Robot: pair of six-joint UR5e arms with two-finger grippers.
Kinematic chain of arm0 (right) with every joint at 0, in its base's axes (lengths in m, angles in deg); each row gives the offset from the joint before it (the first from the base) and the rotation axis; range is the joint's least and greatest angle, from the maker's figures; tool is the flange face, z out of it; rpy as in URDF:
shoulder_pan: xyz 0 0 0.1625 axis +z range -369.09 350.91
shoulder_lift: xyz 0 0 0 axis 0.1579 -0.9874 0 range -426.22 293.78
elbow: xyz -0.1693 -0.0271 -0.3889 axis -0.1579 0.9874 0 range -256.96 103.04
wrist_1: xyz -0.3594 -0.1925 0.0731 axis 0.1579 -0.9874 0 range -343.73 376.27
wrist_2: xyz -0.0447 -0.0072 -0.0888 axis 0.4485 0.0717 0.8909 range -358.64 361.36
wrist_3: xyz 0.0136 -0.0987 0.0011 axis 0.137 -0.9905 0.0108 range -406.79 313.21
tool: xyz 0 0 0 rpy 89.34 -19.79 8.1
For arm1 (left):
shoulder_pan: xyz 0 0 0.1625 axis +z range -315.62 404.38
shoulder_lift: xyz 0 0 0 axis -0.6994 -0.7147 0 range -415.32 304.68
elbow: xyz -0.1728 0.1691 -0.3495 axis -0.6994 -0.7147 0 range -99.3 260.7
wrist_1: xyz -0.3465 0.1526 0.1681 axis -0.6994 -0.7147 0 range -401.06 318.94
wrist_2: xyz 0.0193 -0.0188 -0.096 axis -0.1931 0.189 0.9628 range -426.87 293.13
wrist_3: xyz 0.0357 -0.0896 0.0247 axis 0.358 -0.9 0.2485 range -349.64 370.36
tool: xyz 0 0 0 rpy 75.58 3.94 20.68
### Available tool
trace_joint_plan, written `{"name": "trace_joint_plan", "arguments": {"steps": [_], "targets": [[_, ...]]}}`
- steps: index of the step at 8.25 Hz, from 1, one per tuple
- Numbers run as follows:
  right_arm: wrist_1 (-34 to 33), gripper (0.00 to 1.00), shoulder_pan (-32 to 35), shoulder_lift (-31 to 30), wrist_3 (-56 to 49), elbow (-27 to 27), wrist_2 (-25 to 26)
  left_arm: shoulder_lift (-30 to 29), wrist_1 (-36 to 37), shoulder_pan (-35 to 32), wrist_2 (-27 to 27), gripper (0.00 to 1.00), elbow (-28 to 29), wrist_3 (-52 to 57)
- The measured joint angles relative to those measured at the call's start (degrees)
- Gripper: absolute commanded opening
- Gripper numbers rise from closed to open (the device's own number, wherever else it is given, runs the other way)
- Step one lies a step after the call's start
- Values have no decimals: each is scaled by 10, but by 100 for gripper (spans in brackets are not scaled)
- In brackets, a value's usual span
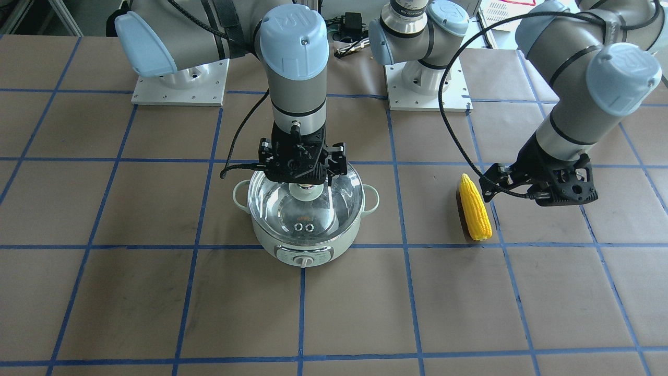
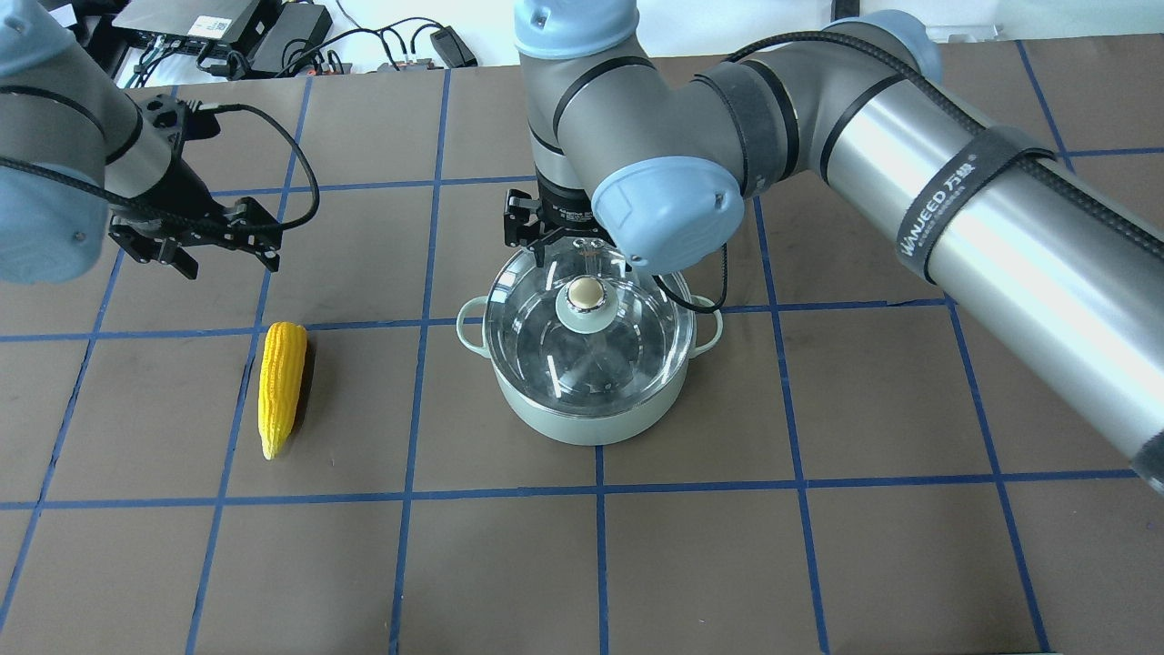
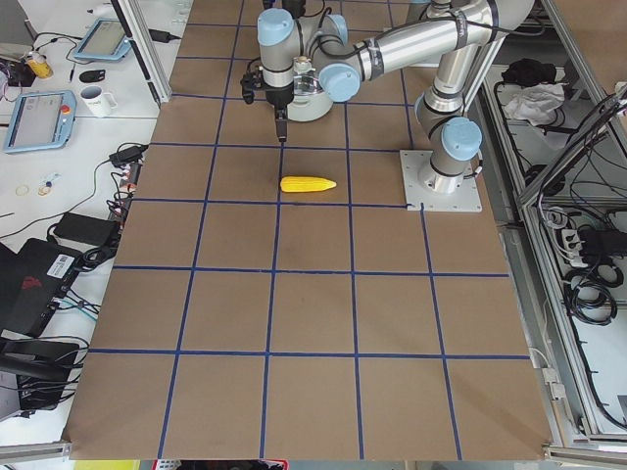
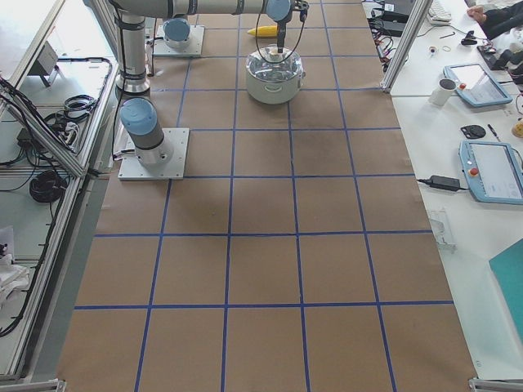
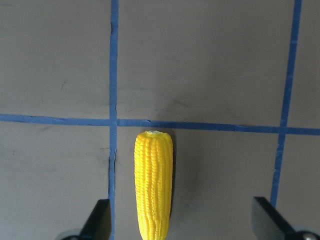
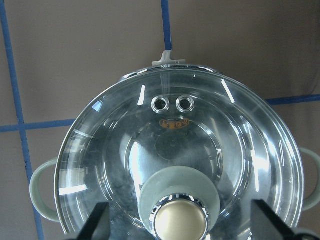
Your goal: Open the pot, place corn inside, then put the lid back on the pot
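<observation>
Zero steps done: hovering right tool (image 6: 180, 210), wide apart, over lid (image 6: 175, 135) on pot (image 2: 582, 414); probably needing dropping, clamping knob (image 2: 587, 292).

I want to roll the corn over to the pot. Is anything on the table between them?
No. In the overhead view, only bare table with a blue tape line lies between the corn and the pot.

Brown table (image 2: 818, 546) with pot (image 2: 582, 422) and corn (image 2: 277, 387)
</observation>
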Motion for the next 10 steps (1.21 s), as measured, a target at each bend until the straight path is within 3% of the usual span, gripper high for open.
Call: {"name": "trace_joint_plan", "arguments": {"steps": [3,8,10], "targets": [[-3,87,4,7,2,-23,7,-69,55,3,-17,100,-52,8],[-6,59,4,15,13,-30,7,-124,76,4,-41,100,-60,3],[-7,55,4,16,24,-30,5,-140,83,9,-42,100,-67,3]]}}
